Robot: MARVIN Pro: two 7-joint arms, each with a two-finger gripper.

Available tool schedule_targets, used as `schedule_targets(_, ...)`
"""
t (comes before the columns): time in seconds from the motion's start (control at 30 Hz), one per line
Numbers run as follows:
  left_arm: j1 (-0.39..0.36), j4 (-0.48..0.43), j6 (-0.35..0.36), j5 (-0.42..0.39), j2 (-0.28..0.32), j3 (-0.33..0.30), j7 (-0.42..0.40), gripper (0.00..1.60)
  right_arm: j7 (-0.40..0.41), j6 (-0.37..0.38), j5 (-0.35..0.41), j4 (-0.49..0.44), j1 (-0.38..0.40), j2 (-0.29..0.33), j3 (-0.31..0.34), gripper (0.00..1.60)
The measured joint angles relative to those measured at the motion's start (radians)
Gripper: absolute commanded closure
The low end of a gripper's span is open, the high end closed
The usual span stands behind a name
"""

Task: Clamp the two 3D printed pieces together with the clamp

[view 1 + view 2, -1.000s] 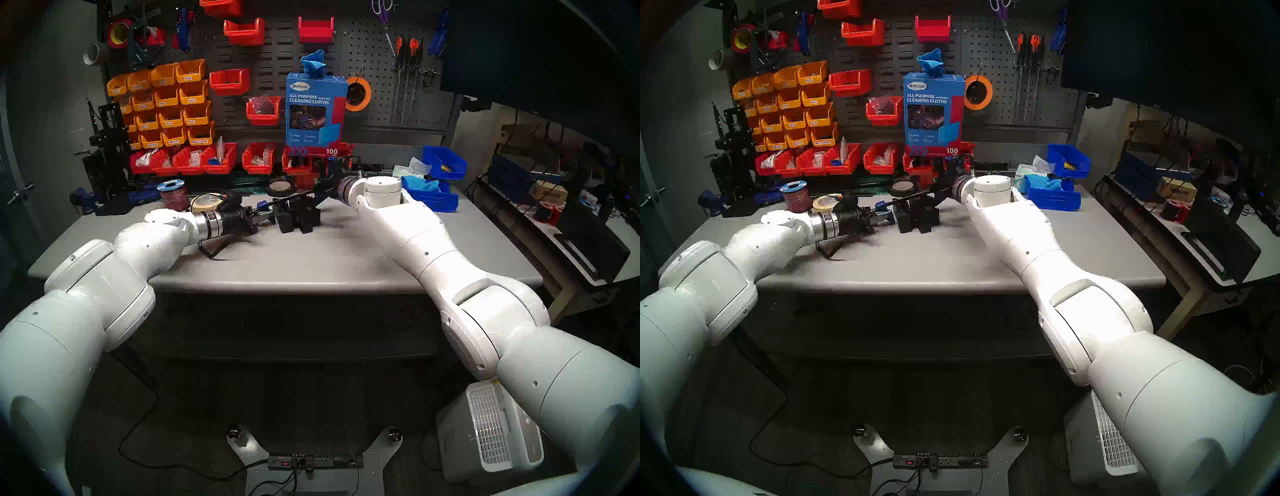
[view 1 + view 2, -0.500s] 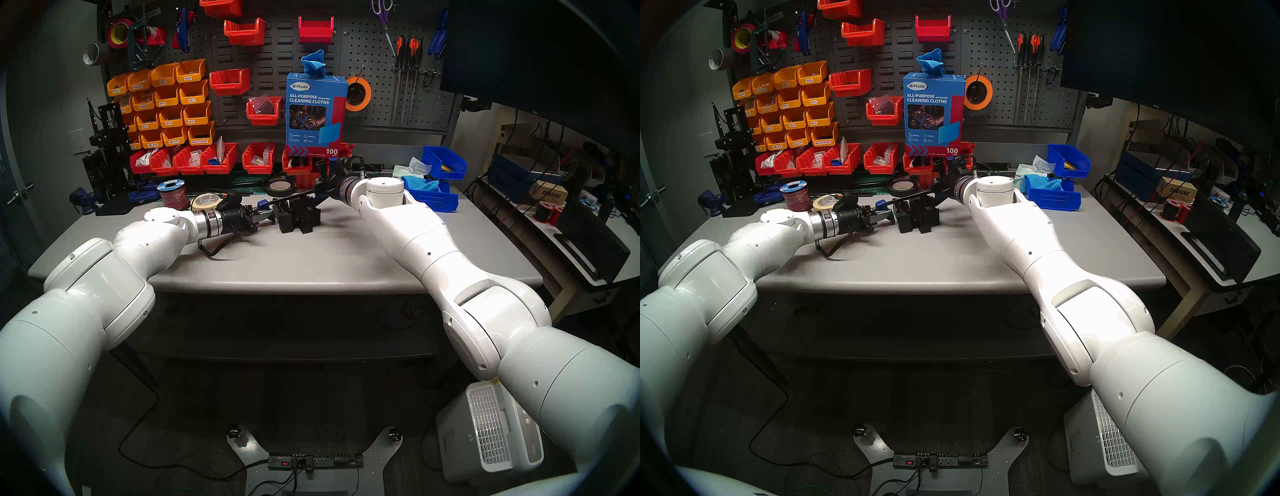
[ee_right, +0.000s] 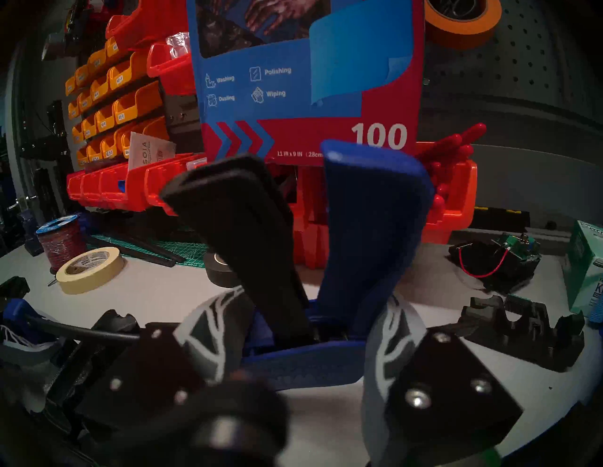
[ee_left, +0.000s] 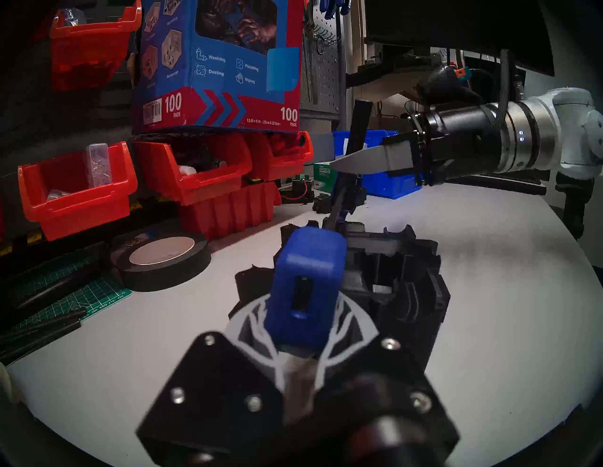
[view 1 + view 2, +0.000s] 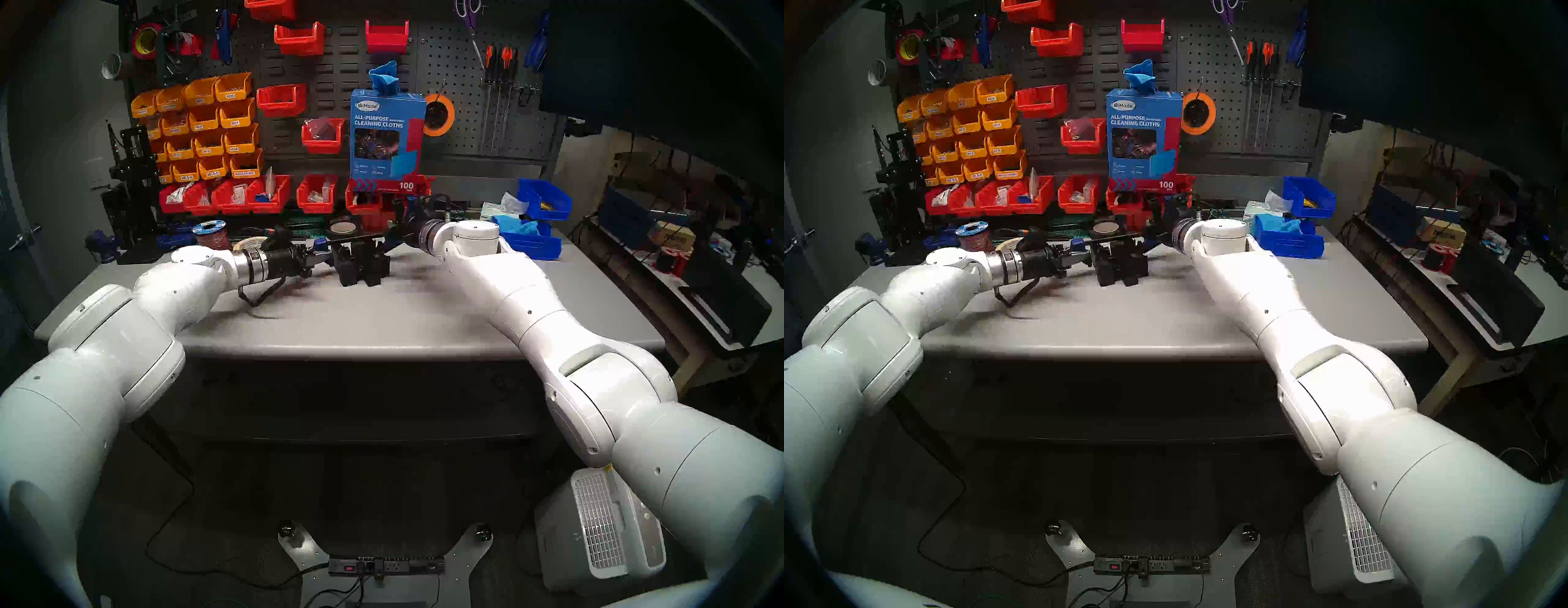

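Above the two 3D printed pieces [image 5: 362,265], both arms' fingers [image 4: 342,319] grip the clamp [image 4: 306,290].

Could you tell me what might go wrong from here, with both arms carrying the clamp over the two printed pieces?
1. Both end effectors, left and right, grip one rigid clamp; uneven motion could twist it or break a grip.
2. The two printed pieces stand loose on the table; a lowered blue end jaw might push them apart.
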Motion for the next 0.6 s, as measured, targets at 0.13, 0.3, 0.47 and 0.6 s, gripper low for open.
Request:
schedule_targets(0.13, -0.003, 0.001, 0.005, -0.002, 0.002, -0.005, -0.007, 1.6, 0.005, 0.0, 0.014, 0.001, -0.002, 0.001, 0.001, 1.6)
schedule_targets(0.3, -0.004, 0.001, 0.009, -0.004, 0.003, -0.01, -0.014, 1.6, 0.009, 0.0, 0.029, 0.003, -0.003, 0.004, 0.002, 1.6)
schedule_targets(0.47, -0.004, 0.001, 0.012, -0.007, 0.004, -0.015, -0.019, 1.6, 0.013, 0.0, 0.043, 0.004, -0.005, 0.007, 0.002, 1.6)
schedule_targets(0.6, -0.005, 0.001, 0.014, -0.009, 0.004, -0.019, -0.023, 1.6, 0.016, 0.0, 0.053, 0.006, -0.005, 0.009, 0.002, 1.6)
